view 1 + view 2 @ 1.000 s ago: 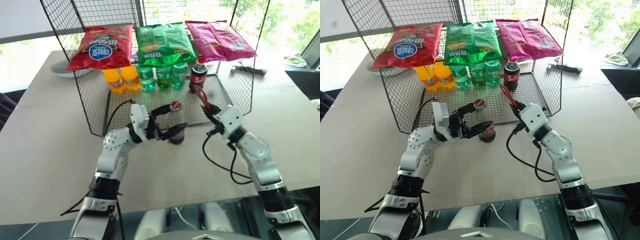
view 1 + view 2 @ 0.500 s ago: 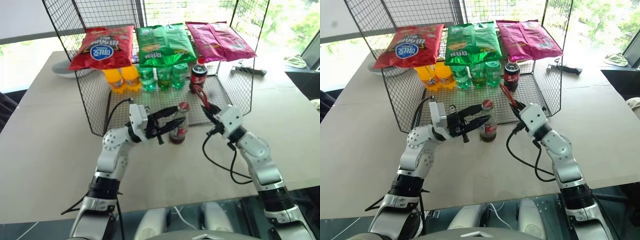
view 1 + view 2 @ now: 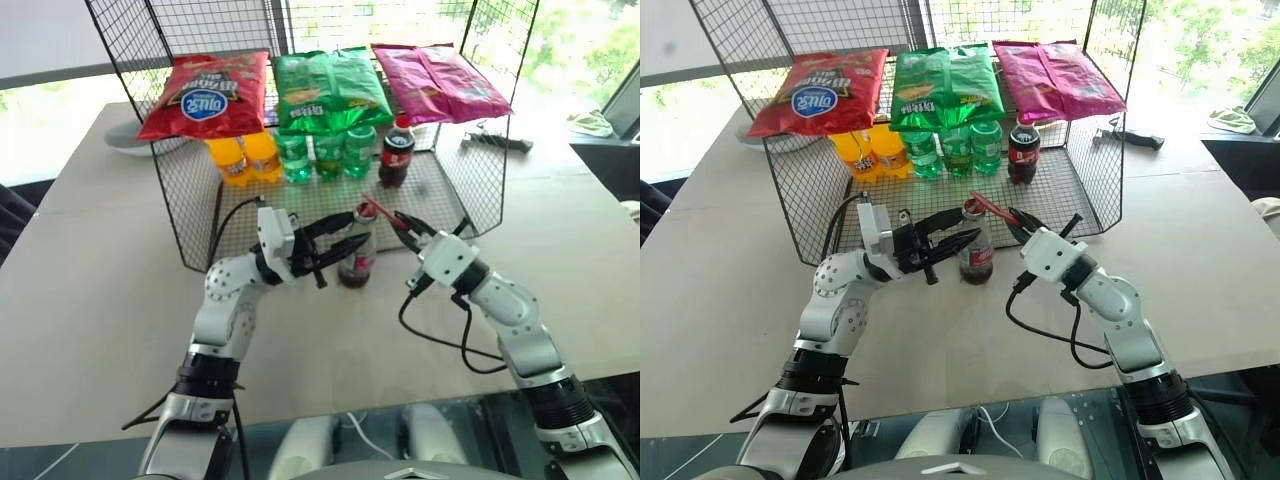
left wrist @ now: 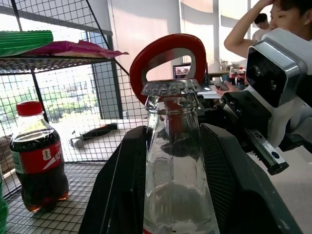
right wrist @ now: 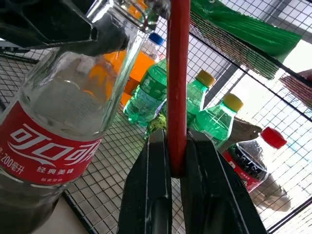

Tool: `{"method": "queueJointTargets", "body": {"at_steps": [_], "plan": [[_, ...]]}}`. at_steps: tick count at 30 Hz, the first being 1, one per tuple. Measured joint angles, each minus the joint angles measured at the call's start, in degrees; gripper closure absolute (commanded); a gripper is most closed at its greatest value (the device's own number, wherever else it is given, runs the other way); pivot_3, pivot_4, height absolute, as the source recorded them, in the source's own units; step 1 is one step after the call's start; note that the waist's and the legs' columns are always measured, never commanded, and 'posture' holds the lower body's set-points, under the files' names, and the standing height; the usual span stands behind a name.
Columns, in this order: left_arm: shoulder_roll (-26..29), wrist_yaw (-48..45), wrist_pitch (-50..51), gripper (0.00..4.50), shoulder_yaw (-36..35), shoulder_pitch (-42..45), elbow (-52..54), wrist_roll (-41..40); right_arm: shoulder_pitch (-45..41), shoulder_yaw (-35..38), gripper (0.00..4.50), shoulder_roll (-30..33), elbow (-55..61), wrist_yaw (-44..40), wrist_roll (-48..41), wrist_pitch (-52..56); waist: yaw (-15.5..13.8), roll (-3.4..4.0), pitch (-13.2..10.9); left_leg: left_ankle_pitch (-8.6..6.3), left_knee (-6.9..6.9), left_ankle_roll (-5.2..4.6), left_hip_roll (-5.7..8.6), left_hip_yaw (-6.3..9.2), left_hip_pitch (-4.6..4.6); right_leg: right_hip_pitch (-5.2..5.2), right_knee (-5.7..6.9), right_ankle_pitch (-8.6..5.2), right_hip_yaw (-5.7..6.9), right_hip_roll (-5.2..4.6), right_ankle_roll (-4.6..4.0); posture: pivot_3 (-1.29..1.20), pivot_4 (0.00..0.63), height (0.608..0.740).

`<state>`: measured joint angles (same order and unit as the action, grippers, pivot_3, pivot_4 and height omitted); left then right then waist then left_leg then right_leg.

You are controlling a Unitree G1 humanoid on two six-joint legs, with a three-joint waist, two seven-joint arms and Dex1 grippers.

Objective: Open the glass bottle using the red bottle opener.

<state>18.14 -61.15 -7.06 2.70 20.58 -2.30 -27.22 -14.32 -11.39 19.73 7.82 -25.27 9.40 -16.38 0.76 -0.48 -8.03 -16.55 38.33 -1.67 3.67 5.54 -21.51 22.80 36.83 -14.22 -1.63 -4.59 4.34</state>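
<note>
Left eye view: one glass bottle (image 3: 357, 250), one red bottle opener (image 3: 380, 210).

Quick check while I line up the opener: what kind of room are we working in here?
Probably an office or lab set up as a mock shop. A wire rack on a plain table holds crisp bags over soft drink bottles; big windows stand behind, and a seated person shows in the left wrist view.

Bright daylight pours in from windows along the frame's top, overexposed there. Shadows are soft; close-up glass looks slightly blurred.
</note>
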Motion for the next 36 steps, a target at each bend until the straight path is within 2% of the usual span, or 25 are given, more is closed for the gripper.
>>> {"method": "queueJointTargets", "body": {"at_steps": [12,19,27,36], "plan": [[0.2,0.1,0.2,3.25,-0.6,-0.4,0.0,-0.2,-2.5,-1.7,4.5,1.3,-4.9,8.7,14.3,-7.9,0.0,-0.01,0.0,0.0,-0.01,0.0,0.01,-0.01,0.14,-0.14,0.0,0.0,0.0,0.0,0.0,0.0,0.15,0.74],[0.7,0.2,0.6,3.25,-1.1,-0.8,0.0,-0.2,-5.6,-3.4,4.5,1.4,-12.0,17.6,21.9,-15.0,0.0,0.0,0.0,-0.01,-0.11,0.0,0.01,-0.04,0.72,-0.67,-0.05,-0.02,-0.03,0.01,-0.02,0.0,0.15,0.74],[1.2,0.2,1.5,3.25,-1.6,-0.9,0.2,-0.2,-8.7,-3.6,4.5,2.9,-13.5,27.5,33.6,-16.5,0.0,0.01,0.0,0.0,-0.1,0.0,0.0,-0.04,0.75,-0.69,-0.04,-0.02,-0.04,0.03,-0.02,0.0,0.15,0.74],[1.1,0.2,1.6,3.25,-1.4,-0.7,0.2,-0.1,-10.8,-4.0,4.5,7.4,-14.0,29.6,35.6,-18.1,0.0,0.01,0.0,0.0,-0.1,0.0,0.0,-0.03,0.75,-0.7,-0.05,-0.02,-0.04,0.03,-0.02,0.0,0.15,0.74]]}}
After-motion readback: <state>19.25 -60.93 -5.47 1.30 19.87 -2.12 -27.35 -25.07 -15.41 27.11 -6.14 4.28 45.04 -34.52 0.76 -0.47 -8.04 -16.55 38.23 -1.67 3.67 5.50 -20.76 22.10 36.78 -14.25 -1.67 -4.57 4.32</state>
